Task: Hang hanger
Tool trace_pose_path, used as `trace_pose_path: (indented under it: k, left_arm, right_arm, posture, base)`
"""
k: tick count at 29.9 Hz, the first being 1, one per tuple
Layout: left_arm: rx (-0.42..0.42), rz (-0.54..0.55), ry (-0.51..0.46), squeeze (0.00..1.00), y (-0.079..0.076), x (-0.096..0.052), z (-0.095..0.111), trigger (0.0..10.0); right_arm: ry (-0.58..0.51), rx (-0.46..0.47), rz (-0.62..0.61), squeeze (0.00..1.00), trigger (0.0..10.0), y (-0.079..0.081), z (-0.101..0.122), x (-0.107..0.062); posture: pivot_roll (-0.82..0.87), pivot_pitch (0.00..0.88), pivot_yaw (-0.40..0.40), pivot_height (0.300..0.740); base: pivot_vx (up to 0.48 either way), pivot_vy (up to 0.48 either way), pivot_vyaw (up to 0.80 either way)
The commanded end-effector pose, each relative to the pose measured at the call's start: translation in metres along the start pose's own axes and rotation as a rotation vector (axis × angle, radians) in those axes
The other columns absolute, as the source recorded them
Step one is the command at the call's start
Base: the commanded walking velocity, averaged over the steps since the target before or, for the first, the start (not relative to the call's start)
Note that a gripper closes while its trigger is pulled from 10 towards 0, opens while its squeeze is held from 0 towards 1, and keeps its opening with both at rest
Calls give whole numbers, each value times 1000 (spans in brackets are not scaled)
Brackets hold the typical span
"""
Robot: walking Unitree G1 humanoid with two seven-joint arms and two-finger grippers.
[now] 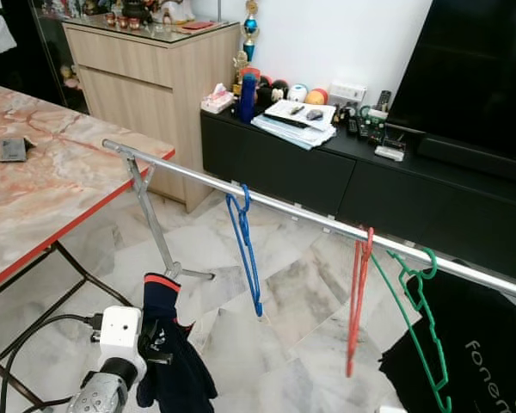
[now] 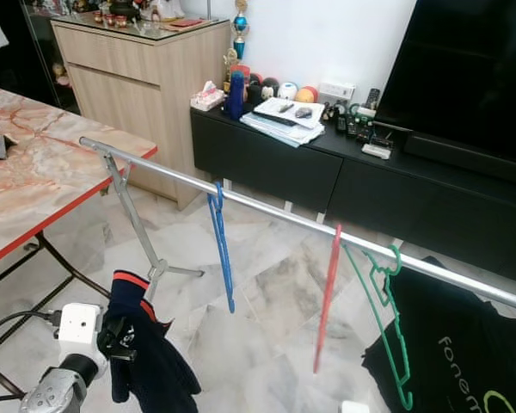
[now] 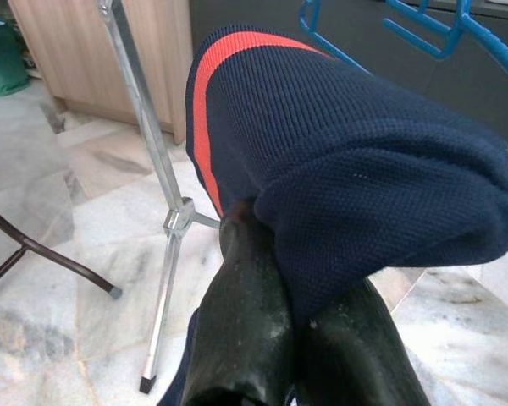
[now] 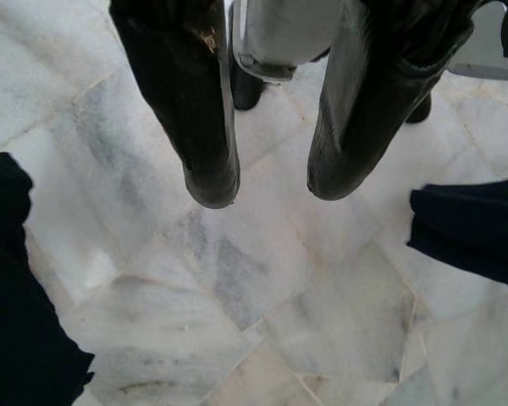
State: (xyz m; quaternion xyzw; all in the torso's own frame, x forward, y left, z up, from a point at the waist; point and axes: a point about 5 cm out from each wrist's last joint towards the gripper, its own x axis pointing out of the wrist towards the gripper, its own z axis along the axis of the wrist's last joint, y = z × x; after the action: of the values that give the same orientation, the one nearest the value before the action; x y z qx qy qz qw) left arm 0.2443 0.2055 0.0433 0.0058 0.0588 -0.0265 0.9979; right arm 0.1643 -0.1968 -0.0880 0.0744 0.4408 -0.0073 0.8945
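i see the metal rail crossing in front of me, with a blue hanger, a red hanger and a green hanger hooked on it. my left gripper, low by the rack's leg, is clamped on a navy garment. my right gripper hangs over the marble floor, fingers spread and empty.
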Motion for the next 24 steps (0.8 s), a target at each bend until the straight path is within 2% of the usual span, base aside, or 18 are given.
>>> trace_pose_path:
  k: [1,2,7,13,17,24]
  left_arm:
    - [11,10,-18,0,2,1,2,10000]
    - [4,12,-16,0,2,1,2,10000]
    - [-3,15,-10,0,2,2,2,10000]
    - [1,21,-5,0,3,2,2,10000]
    - [2,22,-5,0,4,2,2,10000]
    - [1,29,-11,0,4,3,4,10000]
  right_arm:
    - [20,-30,2,0,10000,3,0,1]
    - [23,-66,6,0,10000,5,1,2]
    - [51,-65,-1,0,10000,8,-3,2]
    - [98,-48,-5,0,10000,6,-15,0]
    - [109,-11,-19,0,10000,4,-18,-2]
    - [110,-3,-21,0,10000,6,-14,0]
  posture:
    - [9,0,-40,740]
    - [10,0,-38,740]
    - [13,0,-36,740]
    - [24,0,-35,740]
    - [28,0,-32,740]
    - [35,6,-33,740]
  base:
    - [0,0,0]
    - [0,0,800]
    - [0,0,800]
    - [0,459,800]
    - [0,480,0]
    - [0,480,0]
